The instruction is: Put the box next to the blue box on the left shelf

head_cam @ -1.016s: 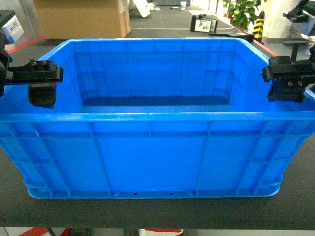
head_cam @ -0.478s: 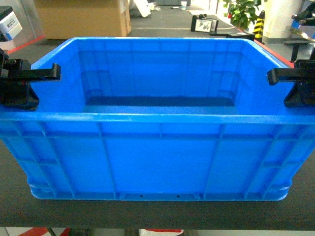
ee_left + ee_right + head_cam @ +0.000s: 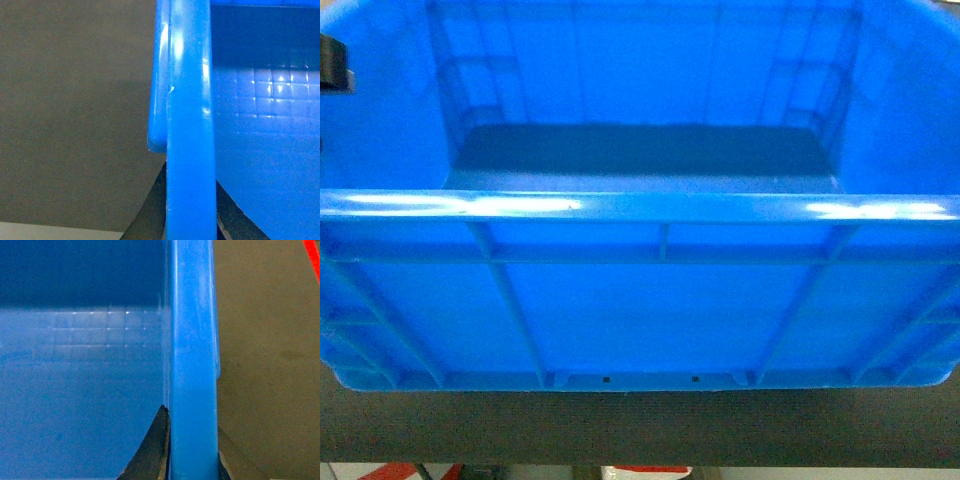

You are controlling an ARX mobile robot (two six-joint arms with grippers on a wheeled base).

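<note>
- Head view is filled almost wholly by the box [image 3: 640,300], so what lies beyond it is hidden; a dark mat [image 3: 640,425] is seen under its near wall
- Left gripper [image 3: 190,215] is seen in its wrist view pinching the box's left rim, one finger [image 3: 150,215] outside, the other inside
- Right gripper [image 3: 192,455] is likewise clamped astride the right rim, with the grid floor on its inner side
- Outside each gripper mostly grey-brown surface [image 3: 75,125] is seen

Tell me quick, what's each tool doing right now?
Left tool: shut on the box, gripping its left rim.
Right tool: shut on the box, gripping its right rim.
</note>
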